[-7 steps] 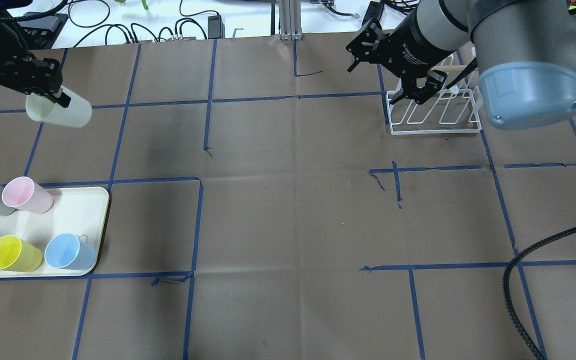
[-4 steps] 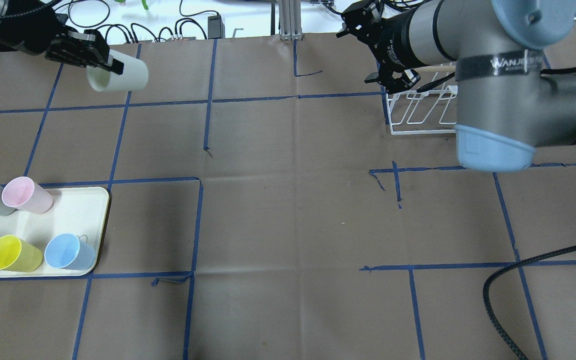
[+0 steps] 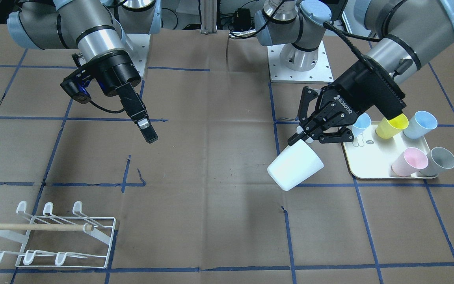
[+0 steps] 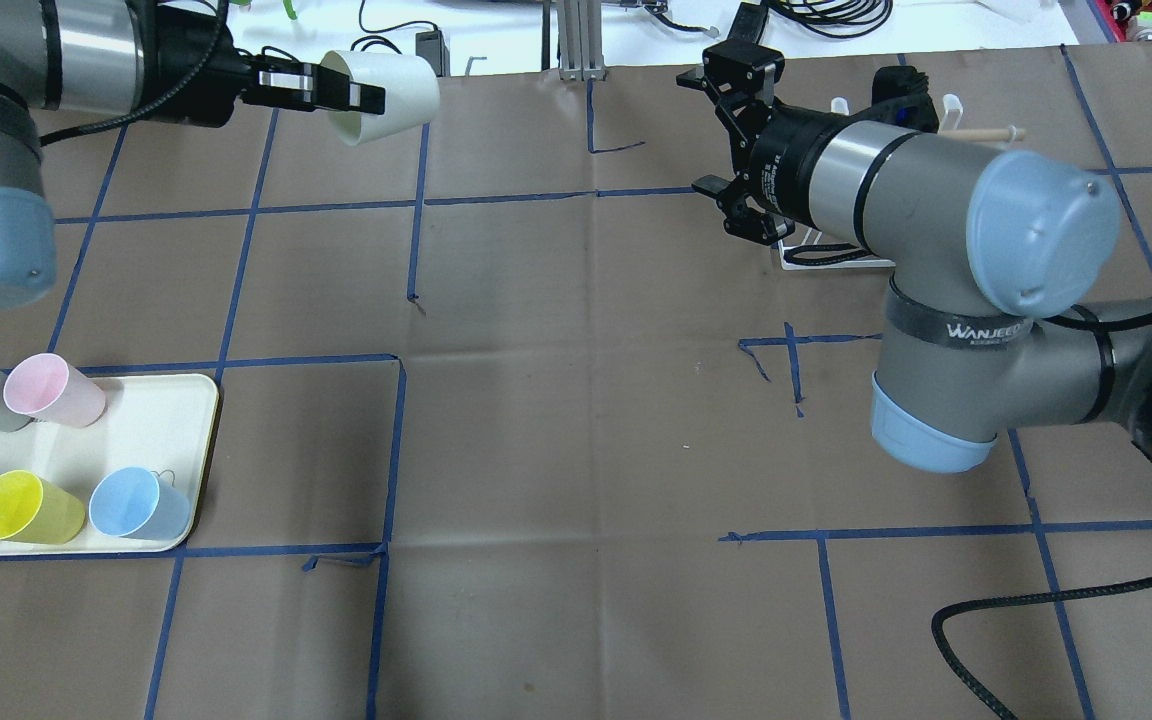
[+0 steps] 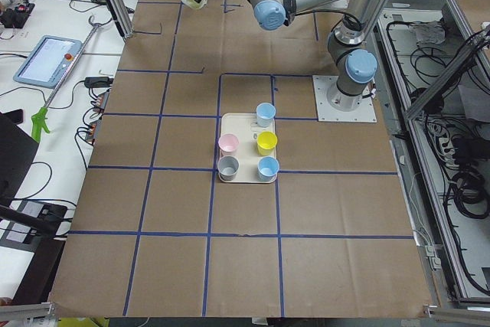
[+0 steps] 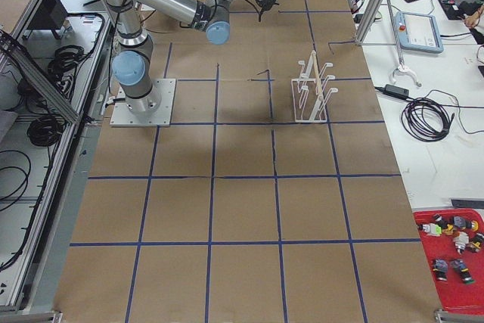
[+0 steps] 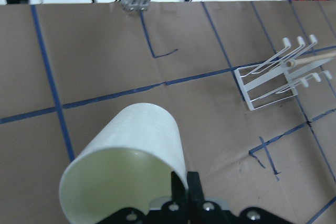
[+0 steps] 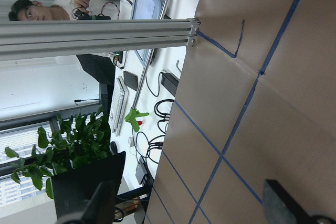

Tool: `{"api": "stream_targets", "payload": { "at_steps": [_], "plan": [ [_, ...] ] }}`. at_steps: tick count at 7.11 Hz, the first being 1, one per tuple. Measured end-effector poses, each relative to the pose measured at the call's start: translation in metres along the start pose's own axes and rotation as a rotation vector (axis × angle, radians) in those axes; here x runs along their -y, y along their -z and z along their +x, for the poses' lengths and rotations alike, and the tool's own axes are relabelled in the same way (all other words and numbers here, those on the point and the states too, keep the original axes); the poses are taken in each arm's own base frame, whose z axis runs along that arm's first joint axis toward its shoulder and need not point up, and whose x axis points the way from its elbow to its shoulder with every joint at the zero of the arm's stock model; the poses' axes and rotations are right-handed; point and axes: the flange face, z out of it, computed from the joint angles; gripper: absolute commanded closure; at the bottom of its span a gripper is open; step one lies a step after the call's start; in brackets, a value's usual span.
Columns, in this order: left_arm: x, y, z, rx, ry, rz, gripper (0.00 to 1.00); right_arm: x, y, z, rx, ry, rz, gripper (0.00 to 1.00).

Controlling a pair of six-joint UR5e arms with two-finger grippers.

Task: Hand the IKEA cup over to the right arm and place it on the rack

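Note:
My left gripper [image 4: 361, 97] is shut on the rim of a pale cream IKEA cup [image 4: 388, 92] and holds it tilted in the air over the table's far left. The pinch shows in the left wrist view [image 7: 185, 190], with the cup [image 7: 131, 161] mouth towards the camera, and in the front view [image 3: 304, 138] with the cup [image 3: 296, 165]. The right arm's gripper [image 4: 721, 140] is open and empty, pointing left, apart from the cup. It also shows in the front view [image 3: 148, 134]. The white wire rack [image 3: 53, 236] stands empty; in the overhead view the rack [image 4: 946, 105] is mostly hidden behind the right arm.
A cream tray [image 4: 176, 420] at the near left holds pink [image 4: 51, 390], grey, yellow [image 4: 26, 508] and blue [image 4: 136, 503] cups. An aluminium post [image 4: 576, 40] and cables lie past the far edge. A black cable [image 4: 1036, 590] loops at the near right.
My left gripper has carried the cup to the right and farther from me. The right arm has turned its wrist, its gripper moving only slightly, still beside the rack.

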Motion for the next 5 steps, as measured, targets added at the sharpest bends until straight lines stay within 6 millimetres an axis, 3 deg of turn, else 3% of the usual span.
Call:
{"api": "stream_targets", "payload": {
  "at_steps": [5],
  "plan": [
    [-0.096,-0.074,0.040,-0.182,-0.313,0.244,1.00,-0.008,-0.006,0.011,0.078,-0.002,-0.086,0.00]
  ]
}}
